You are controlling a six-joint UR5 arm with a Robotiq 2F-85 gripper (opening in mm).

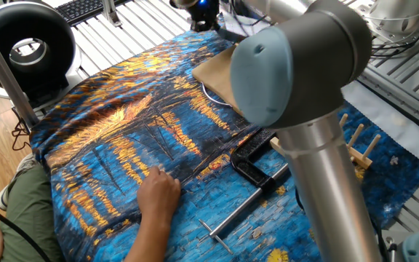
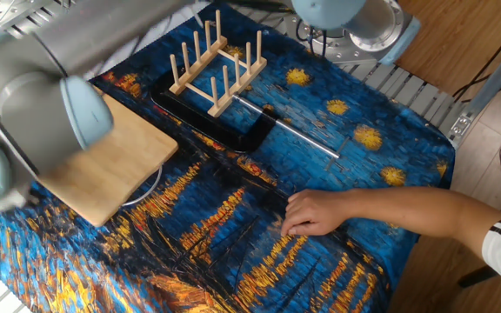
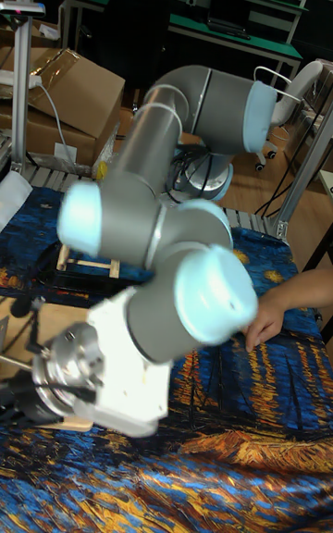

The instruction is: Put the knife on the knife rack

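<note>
Knife: you honestly can't tell where it is from these shots. There's a thin pale loop poking out from under the right edge of the cutting board [image 2: 111, 169], but that doesn't settle it.

The knife rack [image 2: 217, 63] stands upright at the far end of the blue and orange cloth [image 2: 346, 113], pegs pointing up. The black clamp [image 2: 224, 126] lies right along its near side, with the steel rod sticking out to the right.

A person's hand [image 2: 316, 211] rests flat on the cloth, well apart from the rack.

Your arm hangs over the board end of the table. In the tall view the claw [image 3: 20, 394] is just a dark blur at the lower left, so you can't tell whether the fingers are apart or together.
</note>
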